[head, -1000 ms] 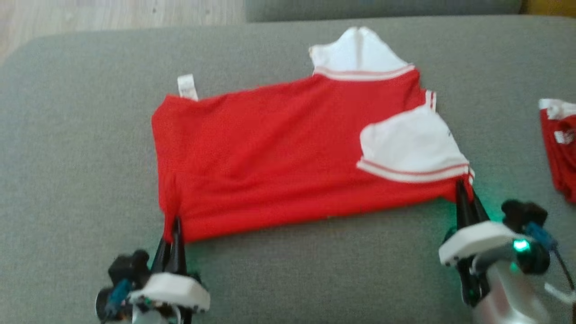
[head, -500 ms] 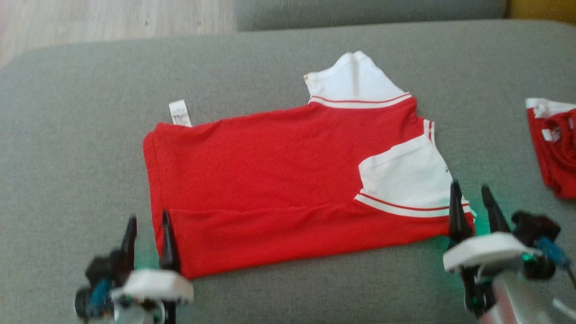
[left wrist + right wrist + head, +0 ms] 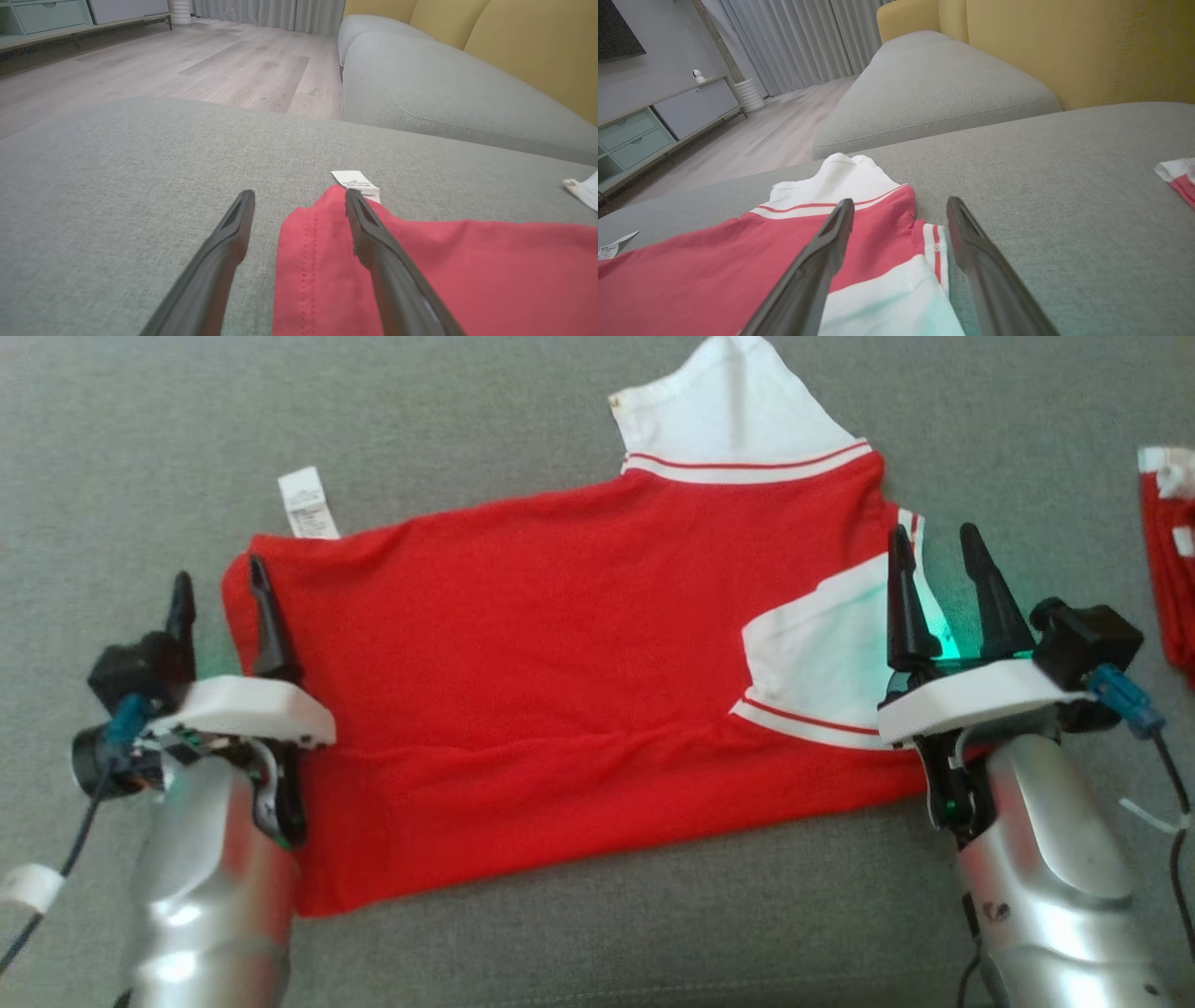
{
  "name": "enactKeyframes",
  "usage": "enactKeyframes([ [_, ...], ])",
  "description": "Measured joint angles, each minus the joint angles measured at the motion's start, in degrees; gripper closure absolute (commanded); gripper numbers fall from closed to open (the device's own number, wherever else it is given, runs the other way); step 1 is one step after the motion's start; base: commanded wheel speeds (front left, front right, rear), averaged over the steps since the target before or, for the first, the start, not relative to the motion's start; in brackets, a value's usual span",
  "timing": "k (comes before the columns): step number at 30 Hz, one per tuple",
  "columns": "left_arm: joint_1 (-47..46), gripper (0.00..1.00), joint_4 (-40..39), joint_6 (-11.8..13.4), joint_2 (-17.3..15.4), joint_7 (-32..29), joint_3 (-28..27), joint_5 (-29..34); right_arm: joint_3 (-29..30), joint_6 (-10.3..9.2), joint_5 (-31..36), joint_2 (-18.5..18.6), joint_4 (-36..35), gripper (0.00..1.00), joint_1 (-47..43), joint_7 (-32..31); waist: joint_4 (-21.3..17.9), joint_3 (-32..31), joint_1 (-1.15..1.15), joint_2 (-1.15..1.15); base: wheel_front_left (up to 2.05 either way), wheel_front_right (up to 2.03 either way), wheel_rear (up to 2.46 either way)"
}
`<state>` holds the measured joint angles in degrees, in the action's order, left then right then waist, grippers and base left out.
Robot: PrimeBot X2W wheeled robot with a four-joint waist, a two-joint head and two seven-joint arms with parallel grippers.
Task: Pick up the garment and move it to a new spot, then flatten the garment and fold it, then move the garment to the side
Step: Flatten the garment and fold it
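The red T-shirt [image 3: 541, 672] lies flat on the grey sofa cushion [image 3: 420, 401], with its hem toward 9 o'clock. One white, red-striped sleeve [image 3: 733, 415] points to 12 o'clock. The other sleeve [image 3: 822, 644] lies folded onto the body at 3 o'clock. A white care label [image 3: 306, 504] sticks out at 10 o'clock.

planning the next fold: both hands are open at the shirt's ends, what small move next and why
Probably lower both hands and shut them on the shirt at its ends. The left hand is open astride its left edge, the right hand open astride its right edge; neither grips it.
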<state>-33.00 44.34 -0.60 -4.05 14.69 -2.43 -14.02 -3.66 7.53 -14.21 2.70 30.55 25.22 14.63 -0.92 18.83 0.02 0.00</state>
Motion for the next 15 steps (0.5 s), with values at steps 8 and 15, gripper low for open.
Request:
enactKeyframes([
  [8, -3.9, 0.00, 6.7, -0.9, -1.2, 0.0, -1.7, 1.1, -2.3, 0.00, -0.4, 1.7, 0.7, 0.00, 2.2, 0.0, -2.0, 3.1, -0.02, 0.00, 0.00, 0.00, 0.00],
  [15, -6.2, 1.00, 8.4, -2.5, -0.7, 0.1, -0.8, 3.1, -4.3, 0.00, -0.4, 5.3, 2.5, 0.00, 12.9, -5.9, -0.6, 4.2, -0.02, 0.00, 0.00, 0.00, 0.00],
])
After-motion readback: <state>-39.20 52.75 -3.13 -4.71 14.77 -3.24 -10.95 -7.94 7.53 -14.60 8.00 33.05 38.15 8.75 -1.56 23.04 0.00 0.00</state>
